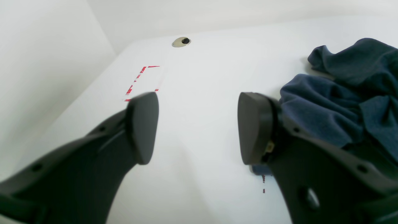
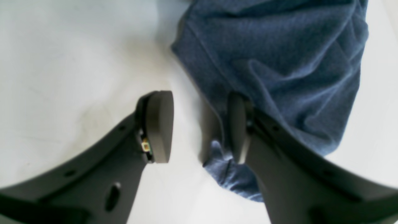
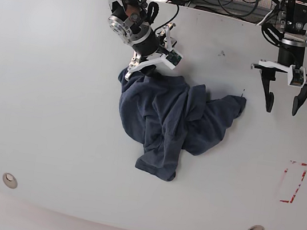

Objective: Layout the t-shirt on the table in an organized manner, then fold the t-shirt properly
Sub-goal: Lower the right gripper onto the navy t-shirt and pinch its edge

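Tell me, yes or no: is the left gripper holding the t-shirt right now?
No. The left gripper hangs open over bare table, beside the crumpled t-shirt, nothing between its fingers.

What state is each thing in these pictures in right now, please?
t-shirt: crumpled in a heap, not laid out, not folded.
left pincer: open, empty, beside the cloth.
right pincer: open, at the shirt's edge, one finger against cloth.
table: bare white around the shirt, red outline uncovered.

Bright, even light, soft shadows (right wrist view slightly blurred).
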You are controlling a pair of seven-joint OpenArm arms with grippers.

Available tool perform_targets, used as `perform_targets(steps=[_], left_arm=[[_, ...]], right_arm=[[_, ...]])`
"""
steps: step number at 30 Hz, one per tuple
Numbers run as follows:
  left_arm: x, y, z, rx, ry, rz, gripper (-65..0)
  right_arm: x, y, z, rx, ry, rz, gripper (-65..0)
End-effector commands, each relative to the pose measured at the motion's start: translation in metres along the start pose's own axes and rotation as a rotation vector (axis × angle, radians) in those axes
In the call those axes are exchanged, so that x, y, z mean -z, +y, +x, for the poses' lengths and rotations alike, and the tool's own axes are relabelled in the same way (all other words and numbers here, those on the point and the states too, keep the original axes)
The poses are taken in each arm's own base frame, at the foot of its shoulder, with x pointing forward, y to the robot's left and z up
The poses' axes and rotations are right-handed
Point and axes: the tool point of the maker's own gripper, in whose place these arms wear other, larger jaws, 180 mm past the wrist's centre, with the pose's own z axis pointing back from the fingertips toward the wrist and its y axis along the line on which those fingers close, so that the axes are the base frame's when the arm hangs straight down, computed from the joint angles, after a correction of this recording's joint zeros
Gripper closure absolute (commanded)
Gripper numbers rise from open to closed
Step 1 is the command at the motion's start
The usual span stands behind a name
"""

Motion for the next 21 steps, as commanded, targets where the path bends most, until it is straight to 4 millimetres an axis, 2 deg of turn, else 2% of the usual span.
perform_targets(steps=[1,21], left_arm=[[0.0,0.002,0.011,0.012,-0.042,0.0,-37.8],[0.0,0.002,0.011,0.016,-0.042,-0.003,-37.8]], right_arm=[[0.0,-0.011,0.012,-0.006,-0.042,-0.028,-27.4],[0.003,-0.047,0.021,-0.055,-0.058,-0.098,-27.4]])
